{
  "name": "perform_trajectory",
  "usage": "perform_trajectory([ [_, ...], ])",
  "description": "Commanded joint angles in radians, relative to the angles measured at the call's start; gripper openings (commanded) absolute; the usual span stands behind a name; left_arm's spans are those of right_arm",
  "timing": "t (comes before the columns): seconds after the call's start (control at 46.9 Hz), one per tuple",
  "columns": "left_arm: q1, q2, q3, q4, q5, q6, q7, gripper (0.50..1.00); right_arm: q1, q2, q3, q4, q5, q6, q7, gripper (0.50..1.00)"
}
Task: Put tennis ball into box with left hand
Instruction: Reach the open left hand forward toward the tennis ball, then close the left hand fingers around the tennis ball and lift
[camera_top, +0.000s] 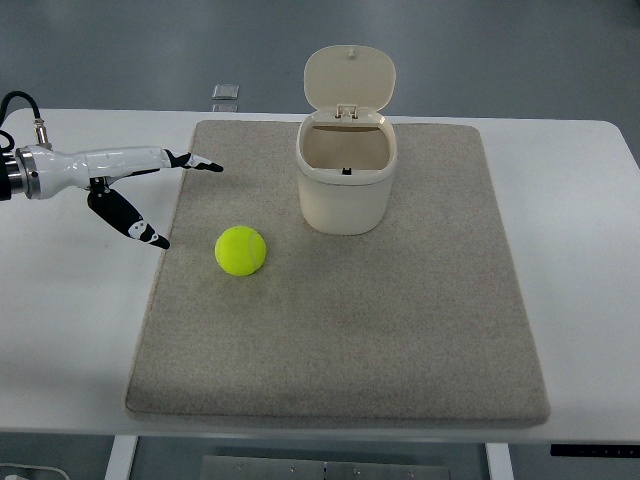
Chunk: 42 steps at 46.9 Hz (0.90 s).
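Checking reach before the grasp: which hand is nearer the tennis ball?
Left. The left hand hovers open just left of the tennis ball, not touching it. The right hand is out of view.

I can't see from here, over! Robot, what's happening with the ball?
Left hand open, holding nothing. Tennis ball on mat, untouched. Box lid up. Path clear.

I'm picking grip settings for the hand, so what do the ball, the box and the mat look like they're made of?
Tennis ball: fuzzy yellow-green felt, matte, with no shine. Box: smooth cream plastic by its look, its hinged lid up and a slight sheen on the walls. Mat: grey-beige woven or felted fabric with a speckled, matte texture.
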Motion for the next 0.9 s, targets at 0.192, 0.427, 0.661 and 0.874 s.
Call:
perform_trajectory([
  [0.192, -0.004, -0.053, 0.015, -0.06, 0.195, 0.074, 0.002, 0.988, 0.0, 0.0, 0.0, 0.0, 0.0, 0.0, 0.0, 0.938],
  [0.427, -0.008, -0.118, 0.024, -0.061, 0.213, 0.072, 0.008, 0.984, 0.0, 0.0, 0.001, 0.0, 0.0, 0.0, 0.0, 0.938],
  [0.661, -0.023, -0.165, 0.052, -0.038, 0.355, 0.075, 0.005, 0.977, 0.0, 0.0, 0.001, 0.0, 0.0, 0.0, 0.0, 0.938],
  [0.874, -0.024, -0.178, 0.052, -0.032, 0.402, 0.105, 0.002, 0.977, 0.0, 0.0, 0.0, 0.0, 0.0, 0.0, 0.0, 0.938],
])
